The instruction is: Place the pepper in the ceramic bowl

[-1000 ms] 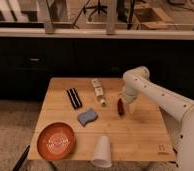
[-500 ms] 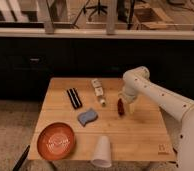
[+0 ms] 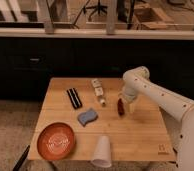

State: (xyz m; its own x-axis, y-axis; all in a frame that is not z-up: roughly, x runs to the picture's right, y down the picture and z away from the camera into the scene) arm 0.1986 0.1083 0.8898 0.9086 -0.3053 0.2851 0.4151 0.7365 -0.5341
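Note:
The pepper (image 3: pixel 120 107) is small, dark red and glossy, and lies on the wooden table (image 3: pixel 140 135) right of centre. My gripper (image 3: pixel 124 101) hangs down from the white arm right over the pepper, at its top end; it is open and does not hold the pepper. The ceramic bowl (image 3: pixel 56 141) is a wide, shallow orange-red dish with a pale pattern inside. It sits at the table's front left corner, far from the gripper, with nothing in it.
A white plastic cup (image 3: pixel 102 150) lies at the front edge, right of the bowl. A blue sponge (image 3: pixel 88 116) lies mid-table, a black flat object (image 3: pixel 74 98) lies behind it, and a small white labelled bottle (image 3: pixel 97 90) lies left of the gripper.

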